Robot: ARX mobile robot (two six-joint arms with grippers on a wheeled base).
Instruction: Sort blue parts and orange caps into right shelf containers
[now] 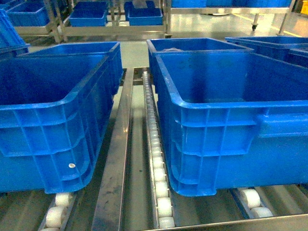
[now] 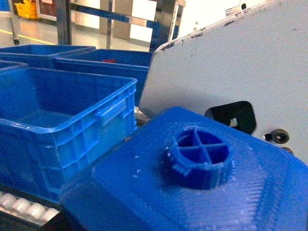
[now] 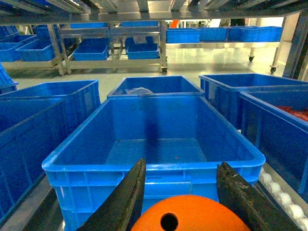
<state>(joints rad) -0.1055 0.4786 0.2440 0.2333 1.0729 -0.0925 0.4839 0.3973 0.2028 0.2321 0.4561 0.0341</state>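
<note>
A big blue part (image 2: 144, 183) with a round cross-ribbed boss (image 2: 197, 159) fills the left wrist view, raised above the shelf rollers. It hides my left gripper's fingers, which seem shut on it. In the right wrist view my right gripper (image 3: 182, 164) is shut on an orange cap (image 3: 192, 214), its holed flat top facing the camera between the two dark fingers. Just ahead of it stands a bare blue container (image 3: 159, 149). In the head view two blue containers (image 1: 226, 144) (image 1: 43, 134) sit side by side on the steel shelf (image 1: 115, 168). Neither gripper shows there.
White rollers (image 1: 156, 154) run between the two front crates. Behind stands another crate holding something white (image 3: 139, 90). A crate at the right holds orange-red items (image 3: 293, 113). A grey scuffed plate (image 2: 226, 62) rises behind the blue part. More racks of blue crates (image 3: 144, 48) line the back.
</note>
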